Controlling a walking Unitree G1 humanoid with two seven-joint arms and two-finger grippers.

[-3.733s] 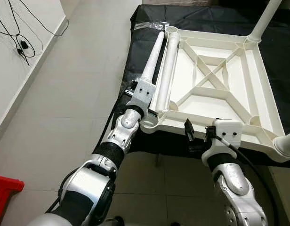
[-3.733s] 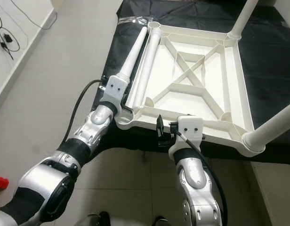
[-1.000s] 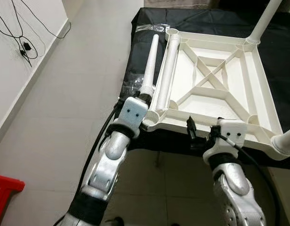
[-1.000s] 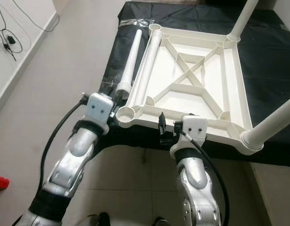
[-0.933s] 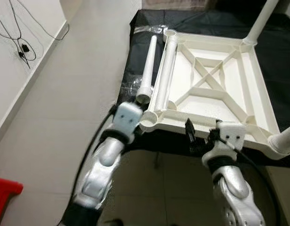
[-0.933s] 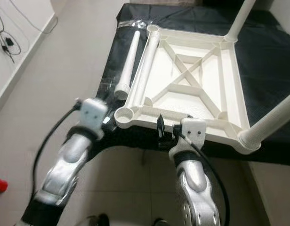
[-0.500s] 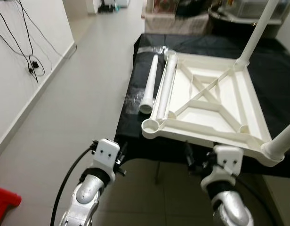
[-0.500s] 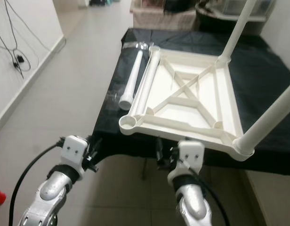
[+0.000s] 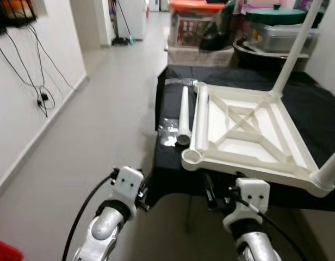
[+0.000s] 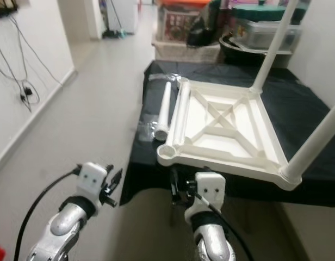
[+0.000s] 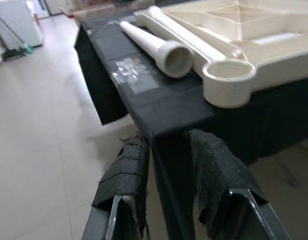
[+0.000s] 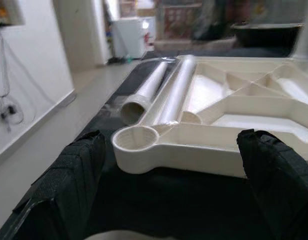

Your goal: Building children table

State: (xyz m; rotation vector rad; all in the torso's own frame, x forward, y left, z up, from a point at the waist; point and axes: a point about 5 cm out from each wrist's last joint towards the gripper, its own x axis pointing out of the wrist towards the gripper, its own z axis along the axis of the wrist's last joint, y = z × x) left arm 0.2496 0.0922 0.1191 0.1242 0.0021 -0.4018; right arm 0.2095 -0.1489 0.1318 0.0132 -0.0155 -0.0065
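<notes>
Here the left gripper (image 9: 144,191) hung over bare floor (image 9: 64,163), short of the near edge of the black-covered table (image 9: 173,163), its fingers (image 11: 125,175) a narrow gap apart and holding nothing. To its outer side the tiled floor ran open to the wall (image 9: 20,109), where cables (image 9: 39,81) dangled. Ahead of its tips, on the cloth, lay a clear plastic bag (image 9: 168,132) and the loose table leg (image 9: 184,114), open threaded end toward the gripper. Just beside that leg, on its inner side, another leg (image 9: 202,117) lay inside the upturned tabletop (image 9: 249,133), against its rim. The tabletop's near corner socket (image 9: 191,157) poked slightly past the table edge, between the two grippers and beyond both. The right gripper (image 9: 211,197) sat in front of the tabletop's near rim, fingers (image 12: 274,170) spread wide and empty, the socket ahead between them. Farther right, two fitted legs stood up, one at the far corner (image 9: 294,49) and one at the near corner (image 9: 330,168). Behind the table, storage boxes (image 9: 194,22) and a covered container (image 9: 281,30) closed off the far side.
</notes>
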